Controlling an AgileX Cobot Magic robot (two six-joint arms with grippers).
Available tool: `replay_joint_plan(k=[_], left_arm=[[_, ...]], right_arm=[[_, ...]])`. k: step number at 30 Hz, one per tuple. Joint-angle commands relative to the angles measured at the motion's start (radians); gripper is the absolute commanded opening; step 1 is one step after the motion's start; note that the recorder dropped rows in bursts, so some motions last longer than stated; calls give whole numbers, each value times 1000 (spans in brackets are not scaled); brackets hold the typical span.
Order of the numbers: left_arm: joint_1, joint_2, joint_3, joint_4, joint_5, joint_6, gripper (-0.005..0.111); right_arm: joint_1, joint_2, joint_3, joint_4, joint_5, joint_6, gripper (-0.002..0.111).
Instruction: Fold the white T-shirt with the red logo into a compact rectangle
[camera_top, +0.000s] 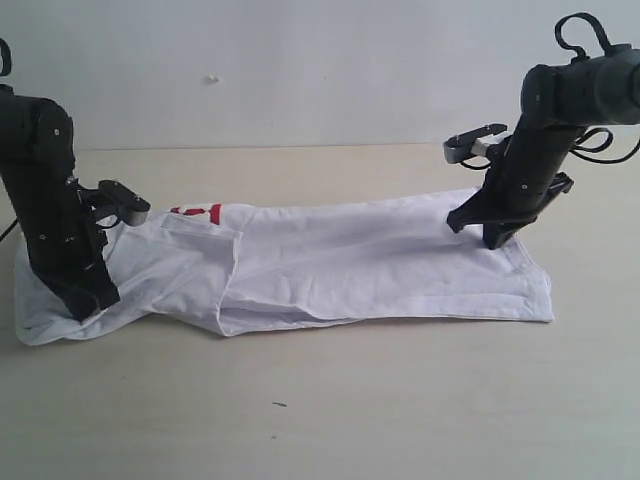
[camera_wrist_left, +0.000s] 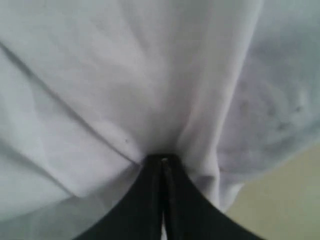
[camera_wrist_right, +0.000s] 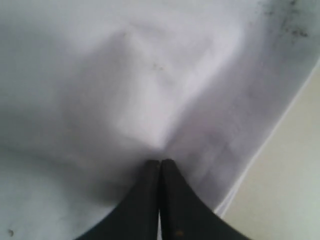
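As the next fold likely needs both ends lifted, we have left gripper (camera_top: 93, 300) and right gripper (camera_top: 497, 237) each clamped on the shirt (camera_top: 380, 262), a long strip across middle of the table (camera_top: 400, 410).

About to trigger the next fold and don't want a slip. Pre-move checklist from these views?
1. Grip of left hand on the white T-shirt, shut with cloth bunched at its tips: ok.
2. Grip of right hand, shut on cloth near the shirt's edge: ok.
3. Number of layers each hand pinches: cannot tell.
4. Shirt flat between the hands: not ok, a rumpled flap overlaps near the left hand.
5. Where the red logo sits: cannot tell, only a sliver shows at the far edge.
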Motion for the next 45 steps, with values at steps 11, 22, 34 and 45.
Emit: replay_joint_plan(k=[11, 22, 34, 45], left_arm=[[7, -238, 27, -33, -314, -203, 0], [18, -255, 94, -24, -361, -268, 0], [131, -306, 204, -26, -420, -293, 0], [147, -272, 236, -35, -459, -435, 3]], right_arm=[[-1, -189, 160, 48, -104, 54, 0], [24, -188, 341, 69, -175, 67, 0], [33, -188, 437, -137, -163, 253, 0], [33, -191, 437, -128, -181, 245, 0]])
